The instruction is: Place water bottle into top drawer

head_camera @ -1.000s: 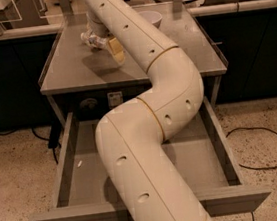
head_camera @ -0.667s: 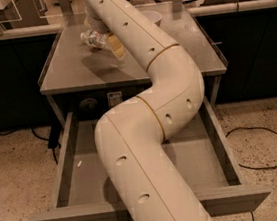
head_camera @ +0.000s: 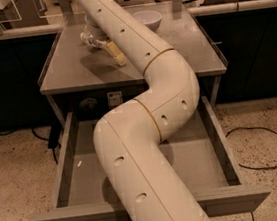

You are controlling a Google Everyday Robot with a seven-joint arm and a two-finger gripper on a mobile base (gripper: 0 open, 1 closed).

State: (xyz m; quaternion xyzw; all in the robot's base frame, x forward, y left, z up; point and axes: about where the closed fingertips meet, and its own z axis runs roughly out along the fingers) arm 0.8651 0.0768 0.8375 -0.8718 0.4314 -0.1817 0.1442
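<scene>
The water bottle point(head_camera: 89, 38), small, clear and crinkled, is at the back left of the grey tabletop point(head_camera: 73, 72). My gripper point(head_camera: 102, 43) is open at it, and one pale yellow finger point(head_camera: 117, 55) shows below the wrist. The top drawer point(head_camera: 141, 214) stands pulled wide open under the table. Its grey floor point(head_camera: 87, 182) is bare apart from a small white scrap, and my arm crosses over its middle and hides part of it.
A white round bowl point(head_camera: 147, 19) sits at the back centre of the tabletop, right of my arm. A rail and dark cabinets run behind the table. A black cable point(head_camera: 270, 159) lies on the speckled floor to the right.
My gripper and the bottle have hardly moved at the tabletop. The arm has swung off the bowl, which now shows. The drawer has not moved.
</scene>
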